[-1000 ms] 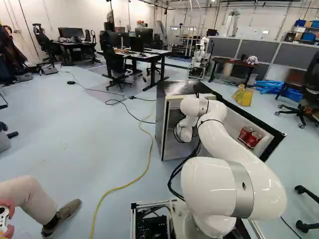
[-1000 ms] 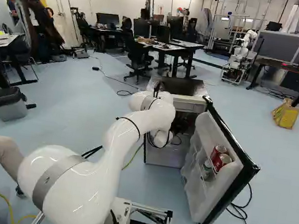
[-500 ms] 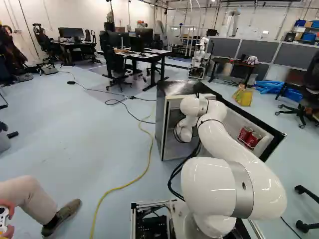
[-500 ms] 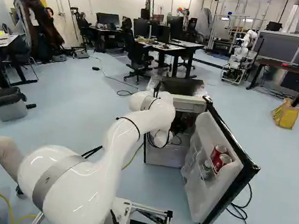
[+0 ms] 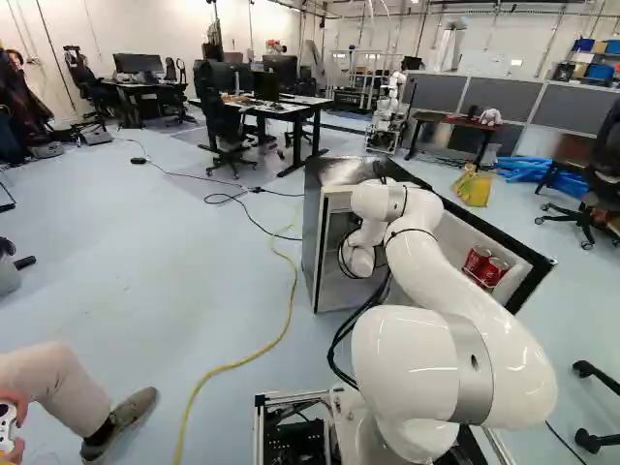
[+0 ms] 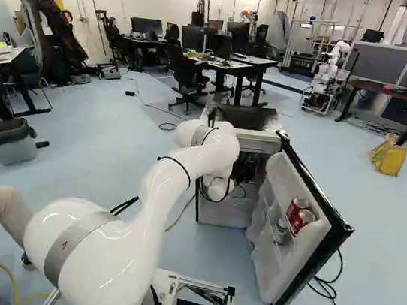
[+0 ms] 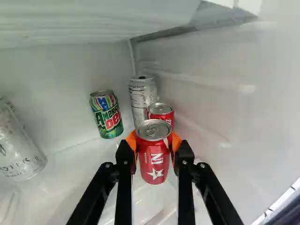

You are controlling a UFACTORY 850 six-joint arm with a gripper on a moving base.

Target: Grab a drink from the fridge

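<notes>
Hand: the hand (image 7: 153,140) is gripping one red can (image 7: 153,157) inside the fridge (image 5: 339,172)
Beyond: one smaller-looking red can (image 7: 161,109) and one tall pale can (image 7: 142,101) are standing
Beside these: one green can (image 7: 107,115) and one clear container (image 7: 16,150) are showing
Right door (image 6: 268,260): hanging open, holding two red cans (image 6: 306,221)

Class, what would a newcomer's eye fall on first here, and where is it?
First, the big white arm, right of the middle in the left base view, reaching into the open fridge. Next, the wrist view's red can, gripped between the orange pads of the hand.
</notes>
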